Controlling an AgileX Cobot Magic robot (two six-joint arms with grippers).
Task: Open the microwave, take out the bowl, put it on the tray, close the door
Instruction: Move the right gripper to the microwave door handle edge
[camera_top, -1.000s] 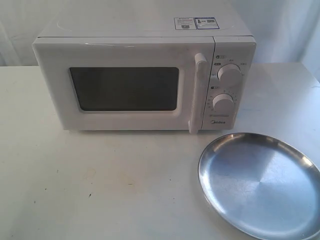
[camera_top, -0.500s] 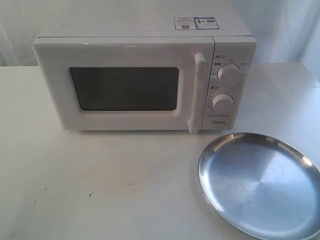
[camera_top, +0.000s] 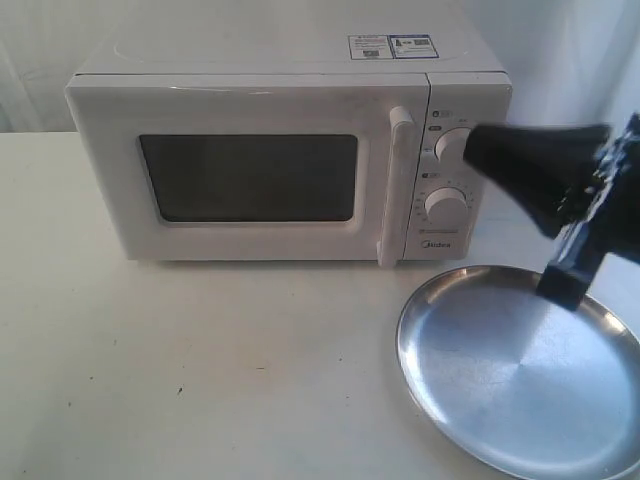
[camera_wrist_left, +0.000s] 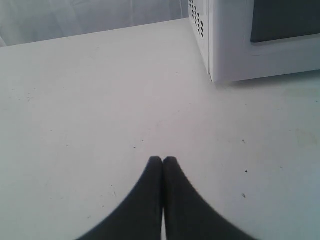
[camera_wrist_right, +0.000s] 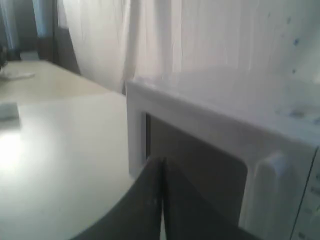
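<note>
Starting on the left: only catching the left gripper (camera_wrist_left: 163, 160) through its own wrist camera, hanging over the white table (camera_wrist_left: 75, 100) with both black fingers (camera_wrist_left: 150, 200) pressed flat together, clenched on nothing. Also catching a lower corner of the microwave (camera_wrist_left: 235, 50) well ahead of those tips, not touching them.

Moving across the exterior view: spotting the microwave (camera_top: 250, 60) sitting on the table around 11 o'clock, filling most of the top half. Seeing the door (camera_top: 110, 180) lying flush with the front, fully shut, with the dark window (camera_top: 250, 178) in its middle and the vertical handle (camera_top: 395, 185) along its 3 o'clock edge. Not making out anything through that glass, way too dark. Noticing two little stickers (camera_top: 390, 46) up on the top at about 1 o'clock, plus the upper dial (camera_top: 452, 150) and lower dial (camera_top: 446, 205) stacked just right of the handle.

Next, finding the right gripper (camera_top: 475, 150) poking in at 3 o'clock, pretty blurred, tip overlapping the upper dial. Can't tell if touching or just in front. Checking its wrist camera: the right gripper (camera_wrist_right: 161, 162) with fingers squeezed shut, gripping nothing, facing the window and handle.

Lastly, seeing the tray (camera_top: 470, 380) lying flat on the table at 5 o'clock, near the dial panel, with the arm's dark body crossing its 1 o'clock rim.
</note>
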